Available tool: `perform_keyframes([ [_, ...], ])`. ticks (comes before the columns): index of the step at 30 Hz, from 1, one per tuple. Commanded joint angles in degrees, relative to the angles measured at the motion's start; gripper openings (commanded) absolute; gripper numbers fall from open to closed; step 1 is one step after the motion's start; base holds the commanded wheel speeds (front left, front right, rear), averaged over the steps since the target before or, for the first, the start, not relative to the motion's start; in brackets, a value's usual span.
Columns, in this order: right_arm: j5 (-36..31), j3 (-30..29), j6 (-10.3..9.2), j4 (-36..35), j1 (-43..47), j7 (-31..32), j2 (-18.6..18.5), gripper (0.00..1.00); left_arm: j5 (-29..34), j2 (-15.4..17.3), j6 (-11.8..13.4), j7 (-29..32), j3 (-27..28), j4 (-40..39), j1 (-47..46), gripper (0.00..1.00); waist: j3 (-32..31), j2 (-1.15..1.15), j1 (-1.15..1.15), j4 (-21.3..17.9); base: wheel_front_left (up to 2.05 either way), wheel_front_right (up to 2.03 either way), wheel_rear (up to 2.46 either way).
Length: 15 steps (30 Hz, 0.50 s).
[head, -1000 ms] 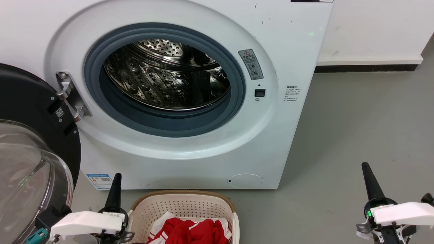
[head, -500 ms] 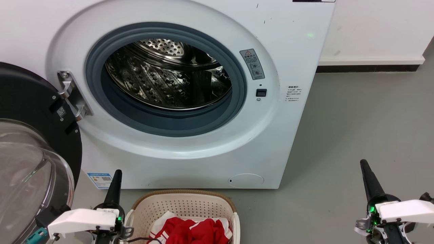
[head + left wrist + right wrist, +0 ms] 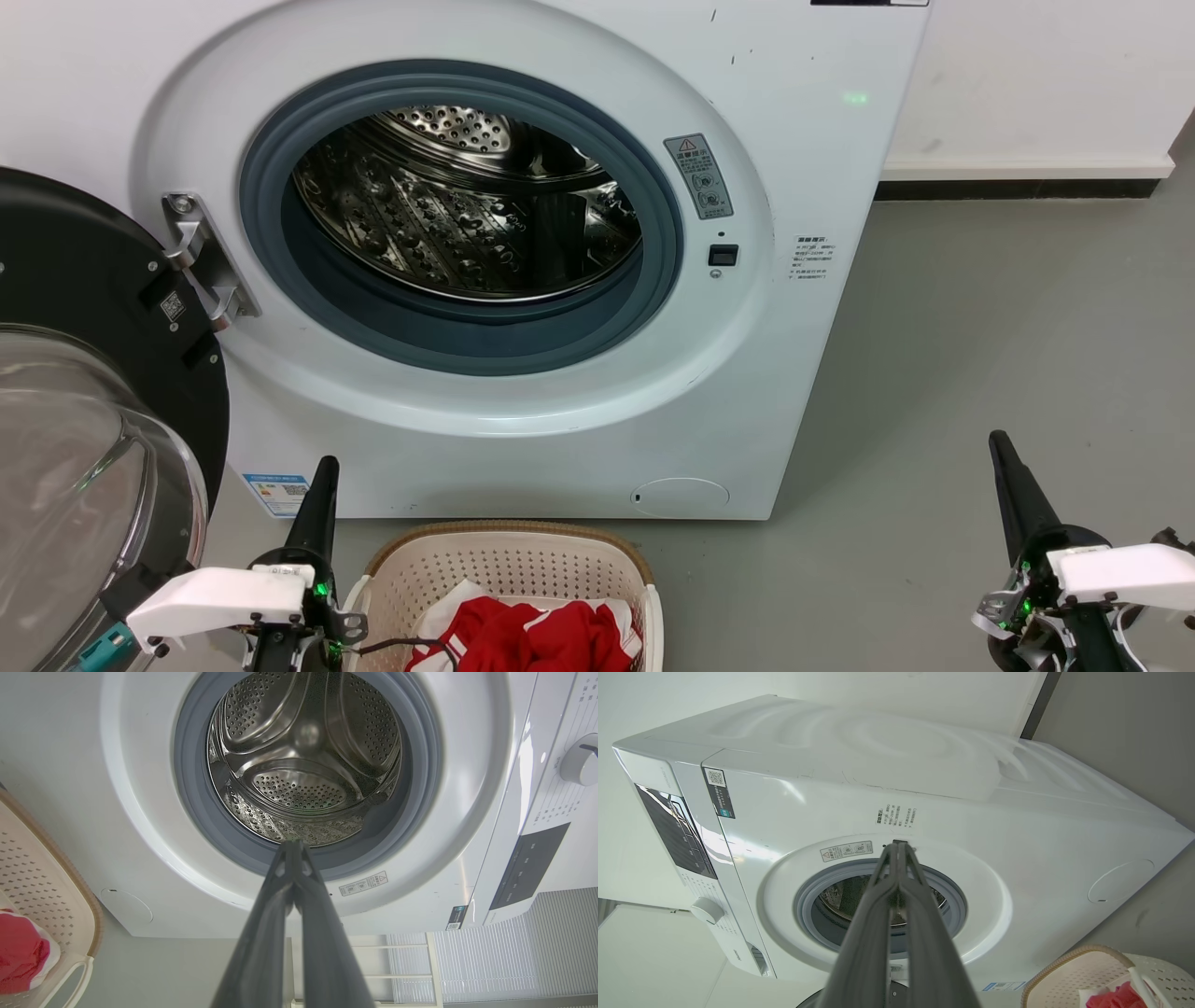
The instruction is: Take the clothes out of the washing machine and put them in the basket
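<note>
Barely any change: slight creep of left gripper (image 3: 326, 464) and right gripper (image 3: 997, 439), fingers of both pressed together, nothing held. Red clothes (image 3: 532, 639) heaped in basket (image 3: 504, 534) before washing machine (image 3: 794, 373); drum (image 3: 448, 243) bare as far as visible. Probably task done.

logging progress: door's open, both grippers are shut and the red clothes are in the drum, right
One slip: the clothes lie in the basket, as the head view shows; the drum is bare steel in the left wrist view. The door is open, and the left gripper and right gripper are shut.
</note>
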Motion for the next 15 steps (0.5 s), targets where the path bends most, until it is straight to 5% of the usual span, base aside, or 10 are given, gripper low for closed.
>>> perform_keyframes([
  [1,1.4,-0.1,-0.01,0.1,-1.2,0.5,-0.3,0.00,-1.3,-0.1,-0.4,0.4,0.2,0.0,-1.1,0.00,0.0,0.00,0.00,0.0,0.00,0.00,0.00],
  [15,8.6,-0.2,-0.02,0.9,-1.8,2.1,-0.3,0.00,-8.4,-0.1,-0.9,2.1,0.7,0.9,-2.1,0.00,0.1,0.00,0.00,0.3,0.00,0.00,0.00],
])
